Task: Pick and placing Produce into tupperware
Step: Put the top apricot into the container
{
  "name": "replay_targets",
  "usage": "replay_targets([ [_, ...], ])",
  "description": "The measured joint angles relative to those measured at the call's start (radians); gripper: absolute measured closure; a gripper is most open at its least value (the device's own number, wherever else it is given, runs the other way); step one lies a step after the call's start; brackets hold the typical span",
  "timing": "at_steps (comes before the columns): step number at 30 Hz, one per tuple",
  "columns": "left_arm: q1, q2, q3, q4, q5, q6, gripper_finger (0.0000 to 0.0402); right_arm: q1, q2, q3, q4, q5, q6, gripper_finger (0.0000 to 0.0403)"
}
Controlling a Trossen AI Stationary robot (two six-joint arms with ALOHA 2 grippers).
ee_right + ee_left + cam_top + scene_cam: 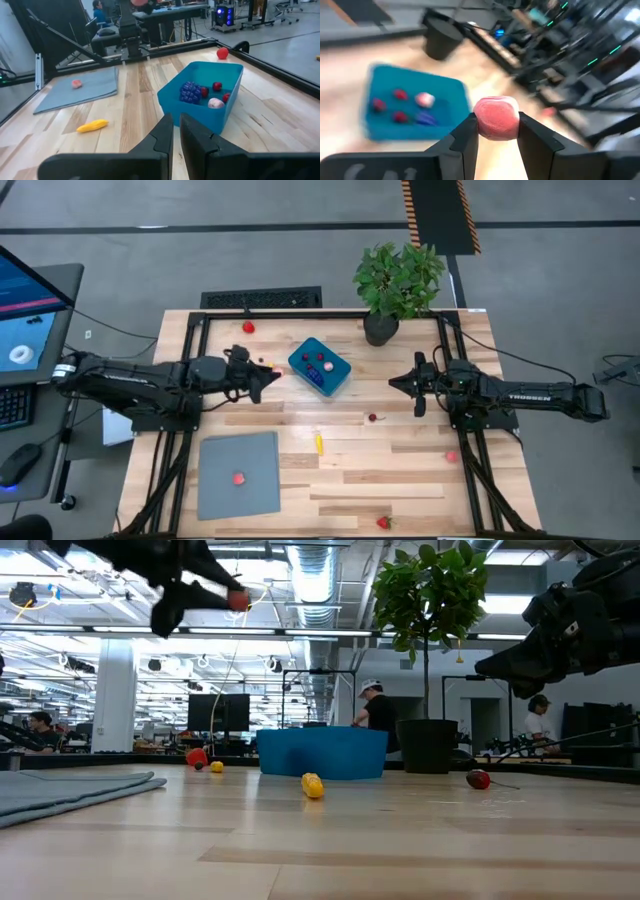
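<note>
Produce piece (495,118) (rounded, pink-red) clamped in left gripper (496,136); right gripper (176,131) nearly together

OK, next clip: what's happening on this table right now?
The left claw is shut on a pink piece of produce, held in the air just short of the teal tupperware, which already holds several small pieces. The right claw waits on the tupperware's other side, nearly closed and empty. More produce lies scattered: a yellow piece mid-table, a pink one on the grey sheet, others near the edges. A potted plant stands at the back.
</note>
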Motion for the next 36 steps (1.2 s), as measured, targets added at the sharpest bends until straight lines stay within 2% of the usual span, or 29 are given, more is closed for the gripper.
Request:
replay_targets([
  [4, 0.046, 0.085, 0.0, 0.03, -0.056, 0.214, 0.0294, 0.0, 0.0, 0.0, 0.0, 0.0, 0.017, 0.0348],
  [7, 0.108, 0.165, 0.0, 0.085, -0.055, 0.335, 0.0294, 0.0, 0.0, 0.0, 0.0, 0.0, 0.023, 0.0348],
  [10, 0.176, 0.247, 0.0, 0.141, -0.041, 0.376, 0.0294, 0.0, 0.0, 0.0, 0.0, 0.0, 0.028, 0.0348],
  [20, 0.391, 0.458, 0.024, 0.275, 0.288, 0.39, 0.0294, 0.0, 0.0, 0.0, -0.011, 0.0, 0.035, 0.0348],
  [26, 0.422, 0.599, 0.203, 0.136, 0.394, 0.435, 0.0294, 0.0, 0.0, 0.0, -0.011, 0.0, 0.035, 0.0348],
  [31, 0.425, 0.76, 0.417, -0.201, 0.396, 0.522, 0.0294, 0.001, 0.0, 0.0, -0.015, 0.0, 0.045, 0.0348],
  [36, 0.425, 0.825, 0.519, -0.217, 0.444, 0.545, 0.0284, 0.001, 0.0, 0.0, -0.042, 0.0, 0.045, 0.0348],
])
